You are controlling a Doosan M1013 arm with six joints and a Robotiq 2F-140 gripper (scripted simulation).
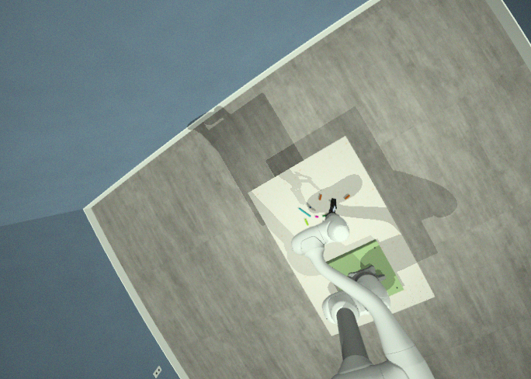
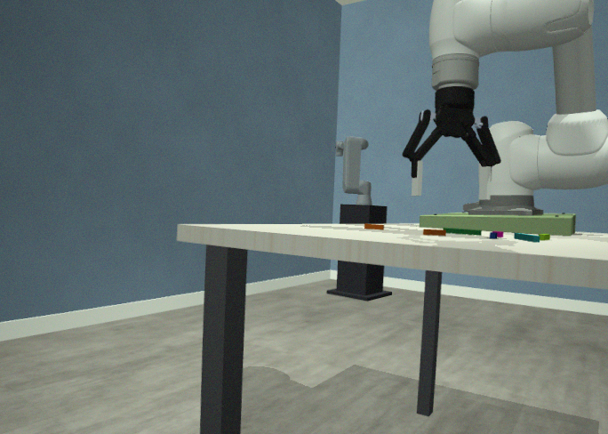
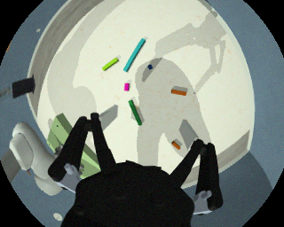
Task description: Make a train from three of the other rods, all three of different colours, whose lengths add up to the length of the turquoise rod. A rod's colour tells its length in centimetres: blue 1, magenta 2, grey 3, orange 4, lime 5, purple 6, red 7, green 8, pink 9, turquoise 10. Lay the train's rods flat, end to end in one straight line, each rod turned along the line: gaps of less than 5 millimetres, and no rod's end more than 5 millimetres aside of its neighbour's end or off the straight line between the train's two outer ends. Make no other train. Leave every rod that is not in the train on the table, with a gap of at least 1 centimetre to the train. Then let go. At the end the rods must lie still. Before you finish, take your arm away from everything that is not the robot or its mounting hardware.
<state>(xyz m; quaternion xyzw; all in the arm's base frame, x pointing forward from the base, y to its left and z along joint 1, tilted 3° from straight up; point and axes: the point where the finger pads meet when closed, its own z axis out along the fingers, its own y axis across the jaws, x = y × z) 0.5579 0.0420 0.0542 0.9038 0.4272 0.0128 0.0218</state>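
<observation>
My gripper is wide open and empty, hanging well above the table. The rods lie flat and apart below it. The turquoise rod has the lime rod beside it. The small blue rod and the magenta rod lie near it. The green rod lies closest below the gripper. Two orange rods, one and another, lie further out.
The arm's green base plate sits on the table behind the rods. A small white device on a black pedestal stands on the floor beyond the table.
</observation>
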